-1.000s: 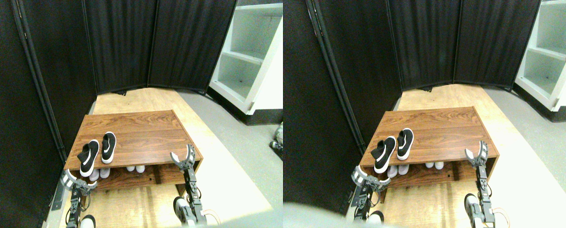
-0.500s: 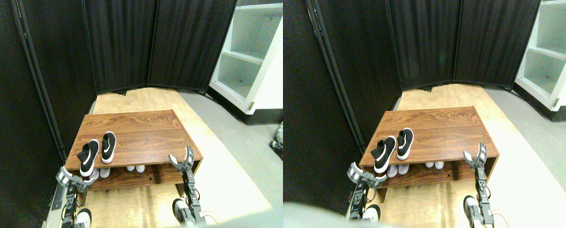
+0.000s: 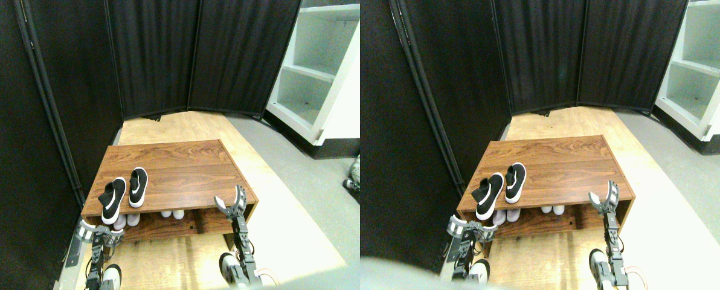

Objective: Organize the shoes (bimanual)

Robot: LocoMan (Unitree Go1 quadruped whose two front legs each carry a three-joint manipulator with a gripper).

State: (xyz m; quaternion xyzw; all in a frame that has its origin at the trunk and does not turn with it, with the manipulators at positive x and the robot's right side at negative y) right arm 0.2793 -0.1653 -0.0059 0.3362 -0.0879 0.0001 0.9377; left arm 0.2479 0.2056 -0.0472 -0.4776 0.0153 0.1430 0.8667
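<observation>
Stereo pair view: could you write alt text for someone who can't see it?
A black sneaker pair sits on a low wooden shoe rack, pale shoes beneath. The left gripper and right gripper, open, reach up at its front.

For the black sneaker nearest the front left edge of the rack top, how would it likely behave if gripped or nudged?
The left black sneaker is small and low, so probably light for its size. Its dark upper looks like soft fabric and may buckle under a pinch, while the white sole should stay stiffer. Its toe sits at the rack top's front edge, so a forward push could tip it off.
</observation>
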